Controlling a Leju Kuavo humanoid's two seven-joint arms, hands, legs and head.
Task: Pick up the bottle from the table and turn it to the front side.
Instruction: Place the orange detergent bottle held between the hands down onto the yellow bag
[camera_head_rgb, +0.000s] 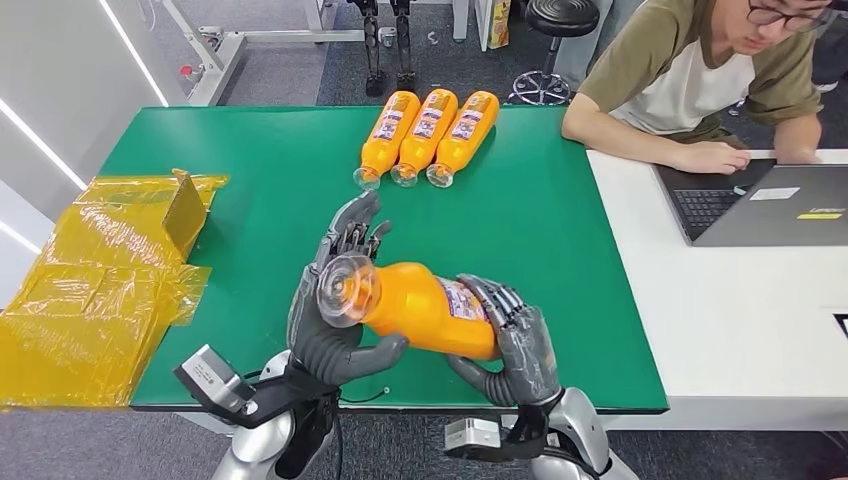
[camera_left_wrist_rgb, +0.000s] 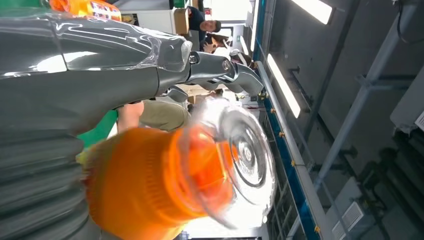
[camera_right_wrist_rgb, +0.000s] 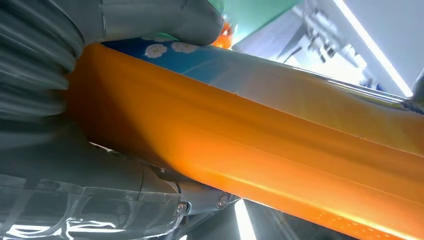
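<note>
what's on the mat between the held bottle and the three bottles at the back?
Nothing: in the head view, only bare green mat lies between the held bottle, gripped by right robot hand, and the three bottles.

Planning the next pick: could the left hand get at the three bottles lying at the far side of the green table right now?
Probably not: the left hand is about to help the right hand hold the orange bottle, though the green table toward the three bottles lies bare.

Place: a robotics lab or workshop.
Evidence: a person (camera_head_rgb: 700, 70) is working at a grey laptop (camera_head_rgb: 770, 205) beside the green-matted worktop (camera_head_rgb: 560, 220); metal frames (camera_head_rgb: 225, 50) are standing behind.
</note>
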